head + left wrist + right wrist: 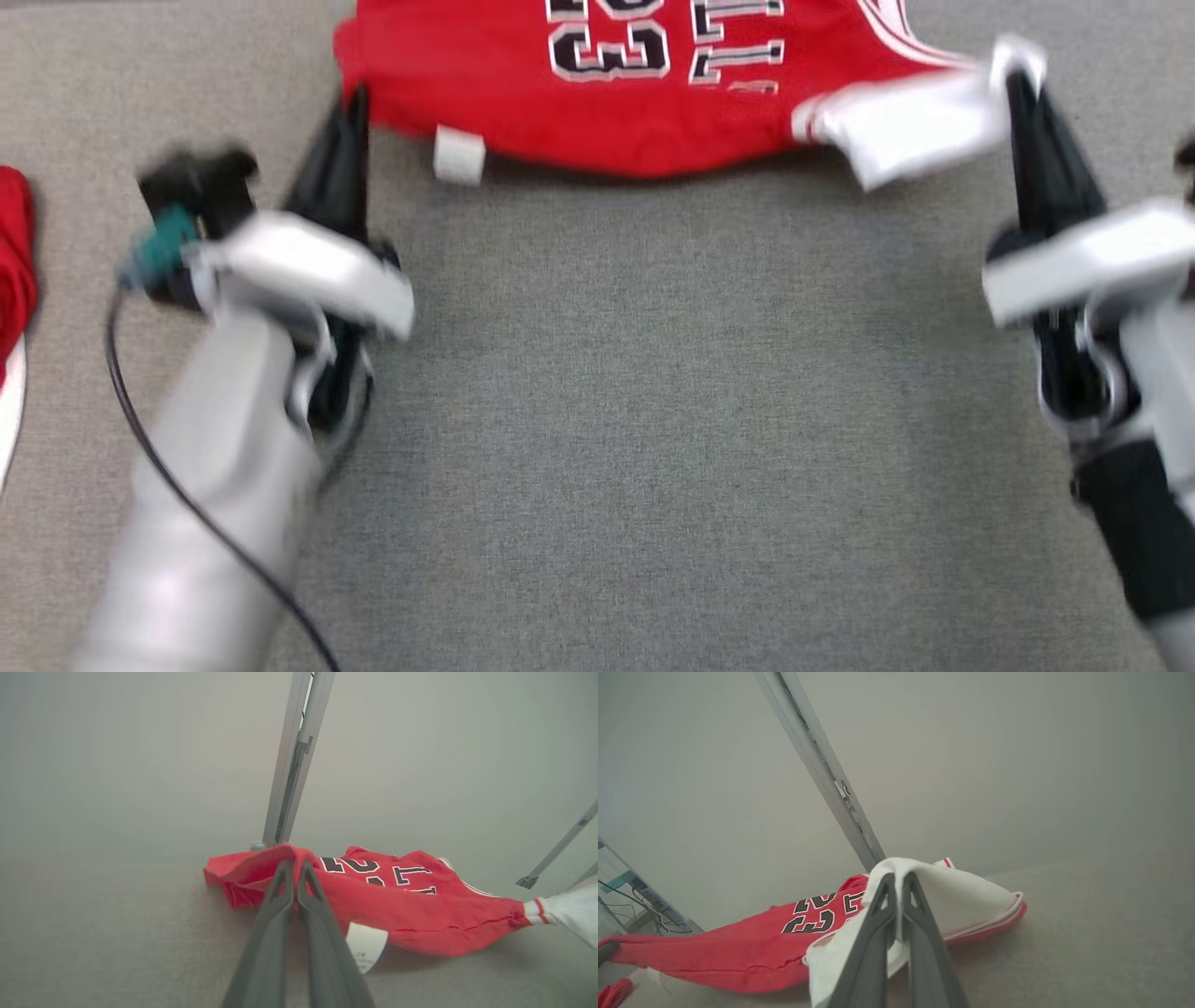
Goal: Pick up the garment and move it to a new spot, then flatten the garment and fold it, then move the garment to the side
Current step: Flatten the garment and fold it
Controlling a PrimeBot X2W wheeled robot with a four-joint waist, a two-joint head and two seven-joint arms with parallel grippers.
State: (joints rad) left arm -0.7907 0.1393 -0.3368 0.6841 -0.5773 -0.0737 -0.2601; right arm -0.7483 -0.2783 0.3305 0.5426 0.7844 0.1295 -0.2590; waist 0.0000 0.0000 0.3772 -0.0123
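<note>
left end effector (353,105) fully closed, pinching garment (616,121) at red corner; right end effector (1019,86) fully closed on its white panel; edge stretched between them above grey desk (653,420)

The left tool (351,103) and right tool (1019,89) each have two long, dark grey tapering fingers (275,914) with triangular cut-outs near the tips. Glossy white wrist housings (299,266) sit behind them. A black cable (109,350) and teal connector (161,245) run beside the pale grey left forearm (205,467).

Garment (607,121) top off-frame; white tag (366,947) print probably illegible.
</note>
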